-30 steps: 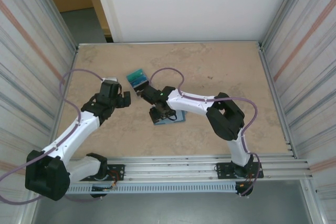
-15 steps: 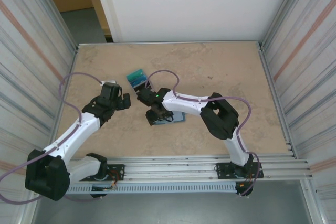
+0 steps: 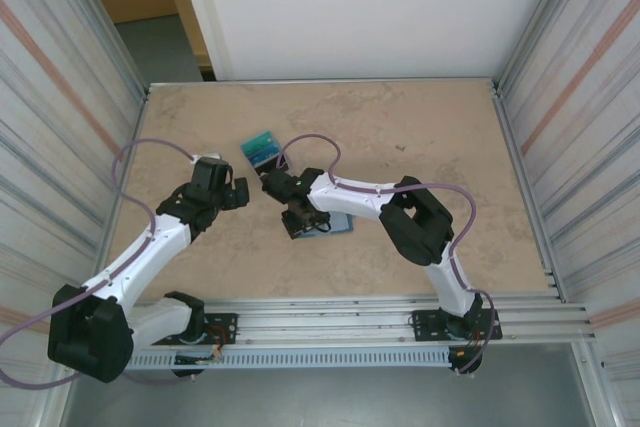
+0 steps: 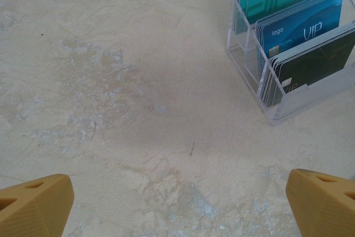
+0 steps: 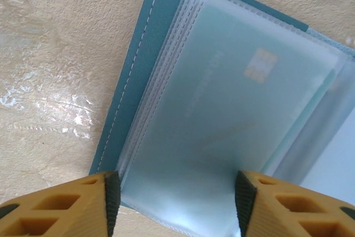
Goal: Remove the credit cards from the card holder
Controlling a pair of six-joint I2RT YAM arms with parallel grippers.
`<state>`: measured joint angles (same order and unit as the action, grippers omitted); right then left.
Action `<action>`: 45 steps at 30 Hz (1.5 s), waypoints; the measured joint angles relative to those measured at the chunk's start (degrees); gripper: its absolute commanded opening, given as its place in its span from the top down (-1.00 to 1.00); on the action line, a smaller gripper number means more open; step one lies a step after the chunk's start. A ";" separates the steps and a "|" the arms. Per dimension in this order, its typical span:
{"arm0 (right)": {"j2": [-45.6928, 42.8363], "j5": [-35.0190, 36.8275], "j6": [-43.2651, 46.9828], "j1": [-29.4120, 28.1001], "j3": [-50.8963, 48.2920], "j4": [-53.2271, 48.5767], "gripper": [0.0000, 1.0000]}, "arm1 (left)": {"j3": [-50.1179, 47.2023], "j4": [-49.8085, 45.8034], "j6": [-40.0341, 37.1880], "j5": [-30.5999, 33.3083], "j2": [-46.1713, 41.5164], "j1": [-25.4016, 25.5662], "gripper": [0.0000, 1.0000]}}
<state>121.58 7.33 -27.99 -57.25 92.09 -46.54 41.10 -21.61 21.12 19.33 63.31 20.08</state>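
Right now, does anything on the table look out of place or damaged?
Nothing stands out. The card holder lies open and flat, a card tucked in its clear sleeves; the other cards stand tidily in a clear rack.

Mottled beige tabletop (image 3: 420, 127), ribbed metal side walls (image 3: 55, 97), white back panel (image 3: 360, 7)

Clear rack (image 4: 247, 62) holds 3 card stacks (image 4: 302, 29): teal, blue, dark.
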 measured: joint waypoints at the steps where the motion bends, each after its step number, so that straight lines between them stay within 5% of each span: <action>1: 0.00 0.00 0.00 0.00 0.00 0.00 -0.09 | 0.00 0.00 0.00 -0.02 0.00 0.00 -0.97; 14: -0.57 4.02 -0.04 0.04 -0.87 -0.28 0.50 | 0.02 -0.04 -0.02 -1.18 -0.13 0.00 -0.97; 31: -5.90 11.45 -1.99 1.92 -4.66 -0.92 0.32 | 0.15 0.33 -0.83 -2.58 -2.75 0.74 -0.97; 45: -9.77 10.82 -3.13 5.88 -13.75 0.74 0.31 | 0.87 0.92 -4.04 3.15 -1.36 15.34 -0.97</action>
<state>111.81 18.15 -31.11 -51.37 78.35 -45.80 41.98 -20.69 17.08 22.48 61.95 35.42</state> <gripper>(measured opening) 0.338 0.987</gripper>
